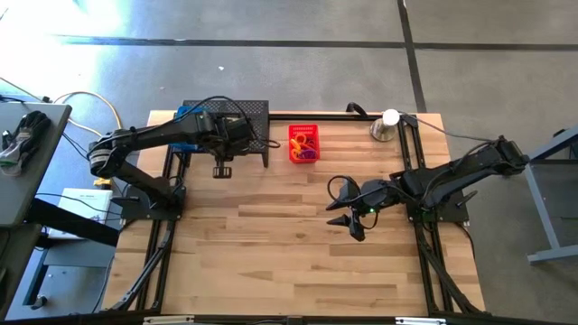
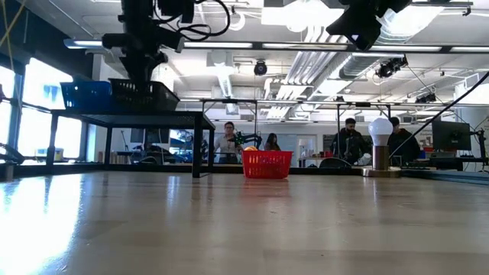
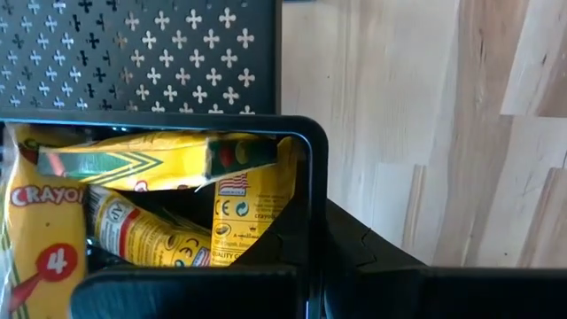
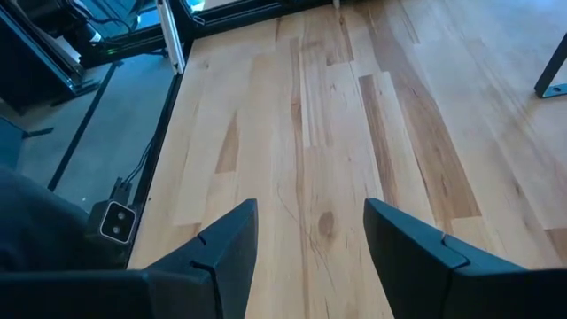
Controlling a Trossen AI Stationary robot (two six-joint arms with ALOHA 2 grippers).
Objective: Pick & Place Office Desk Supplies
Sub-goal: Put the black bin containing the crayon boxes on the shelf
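Observation:
Several yellow-and-white crayon boxes (image 3: 133, 213) lie piled in a black tray (image 3: 312, 186) that stands on the black mesh shelf (image 1: 244, 113). My left gripper (image 1: 226, 135) hangs over this tray, close above the boxes. A red basket (image 1: 303, 143) on the far middle of the table holds small orange, purple and yellow elastic loops. My right gripper (image 4: 310, 239) is open and hovers over bare wood right of the table's centre (image 1: 350, 218), with nothing between its fingers.
The shelf stands on legs at the table's far left, and a blue bin (image 2: 84, 95) sits on it beside the black tray (image 2: 141, 93). A silver dome with a white ball (image 1: 386, 125) stands at the far right. People sit in the room beyond the table (image 2: 229, 141).

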